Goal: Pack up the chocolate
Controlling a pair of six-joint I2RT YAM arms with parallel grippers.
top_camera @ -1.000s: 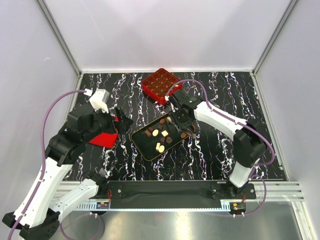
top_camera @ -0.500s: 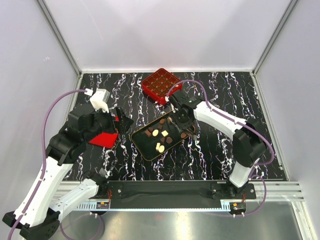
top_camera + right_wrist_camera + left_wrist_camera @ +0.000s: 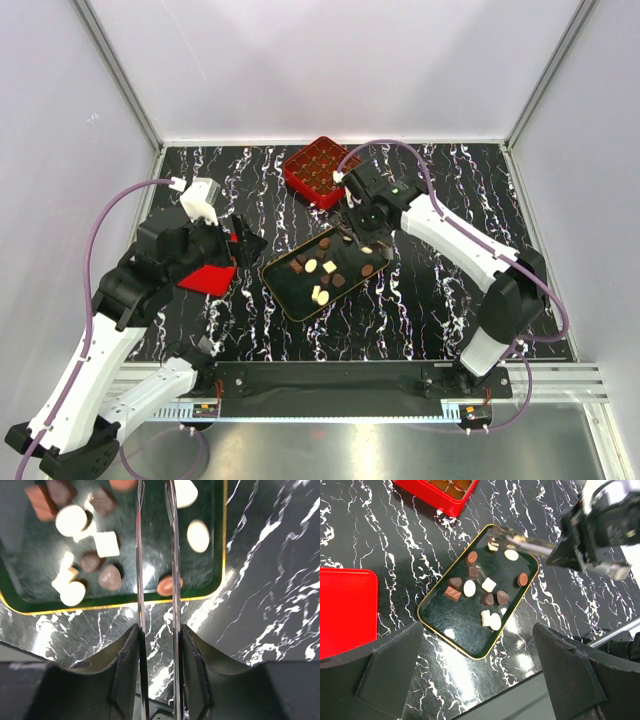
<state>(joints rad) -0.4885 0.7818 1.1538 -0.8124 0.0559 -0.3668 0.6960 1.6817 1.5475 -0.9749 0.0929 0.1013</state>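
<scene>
Several small dark brown and cream chocolate pieces (image 3: 311,266) (image 3: 489,585) (image 3: 107,544) lie in a black gold-rimmed tray (image 3: 288,291) (image 3: 440,617) (image 3: 30,607). My right gripper (image 3: 366,212) (image 3: 156,630) is shut on metal tongs (image 3: 530,544) (image 3: 139,580). The tong tips reach the tray's far corner at a cream piece (image 3: 493,545); I cannot tell whether they hold it. My left gripper (image 3: 240,240) (image 3: 480,680) hangs open and empty to the left of the tray. The red gridded box (image 3: 318,170) (image 3: 440,495) stands beyond the tray.
A flat red lid (image 3: 208,278) (image 3: 345,610) lies on the marbled table under my left arm. The metal front rail (image 3: 330,380) runs along the near edge. White walls close in the table's sides and back.
My right arm has risen, lifting the tongs. The tong blades have narrowed slightly. The left arm has not moved.
</scene>
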